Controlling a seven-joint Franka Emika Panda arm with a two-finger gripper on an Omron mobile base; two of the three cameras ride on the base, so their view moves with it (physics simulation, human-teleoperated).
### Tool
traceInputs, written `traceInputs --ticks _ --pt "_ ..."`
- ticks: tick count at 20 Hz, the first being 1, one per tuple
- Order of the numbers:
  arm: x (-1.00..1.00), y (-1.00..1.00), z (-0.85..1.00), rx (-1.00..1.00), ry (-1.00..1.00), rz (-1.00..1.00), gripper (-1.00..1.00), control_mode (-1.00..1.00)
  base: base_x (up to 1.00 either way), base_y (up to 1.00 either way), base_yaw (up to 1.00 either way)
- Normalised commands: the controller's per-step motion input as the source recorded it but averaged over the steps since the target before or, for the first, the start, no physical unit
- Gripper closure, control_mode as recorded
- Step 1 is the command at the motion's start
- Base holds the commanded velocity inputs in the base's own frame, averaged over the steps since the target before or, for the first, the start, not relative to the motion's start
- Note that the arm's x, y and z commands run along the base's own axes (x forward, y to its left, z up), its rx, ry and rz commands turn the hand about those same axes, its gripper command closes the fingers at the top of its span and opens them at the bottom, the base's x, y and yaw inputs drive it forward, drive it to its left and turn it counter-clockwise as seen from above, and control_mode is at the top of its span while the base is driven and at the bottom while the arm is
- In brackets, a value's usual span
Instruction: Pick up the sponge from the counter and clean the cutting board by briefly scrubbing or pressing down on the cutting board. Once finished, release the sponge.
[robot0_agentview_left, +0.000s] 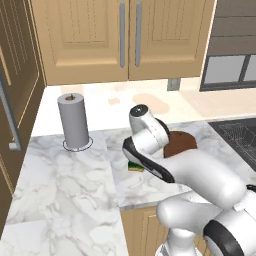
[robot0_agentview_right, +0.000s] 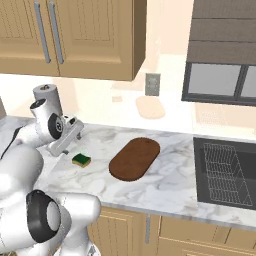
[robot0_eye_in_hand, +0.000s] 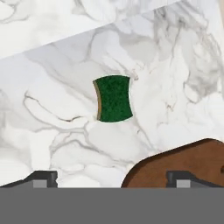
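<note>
On the counter (robot0_agentview_right: 170, 180), sponge (robot0_eye_in_hand: 113, 98) ahead of spread, empty pincer (robot0_eye_in_hand: 111, 180), beside cutting board (robot0_agentview_right: 134, 158).

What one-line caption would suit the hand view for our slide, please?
Open gripper hovering above the green sponge on the marble counter, cutting board alongside.

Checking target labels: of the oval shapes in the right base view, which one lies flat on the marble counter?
The dark brown cutting board, lying on the counter right of the sponge. The pale beige oval sits higher, on the cream wall.
</note>
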Motion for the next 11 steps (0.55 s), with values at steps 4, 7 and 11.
traceInputs --ticks 4,7,11 --pt "-0.66 -0.15 0.67 0.09 -0.12 0.00 -1.00 -1.00 0.00 0.00 0.00" --pt "-0.64 -0.13 0.63 0.11 -0.06 0.00 -1.00 -1.00 0.00 0.00 0.00" --pt "-0.74 -0.16 0.47 0.14 -0.02 -0.02 -1.00 -1.00 0.00 0.00 0.00"
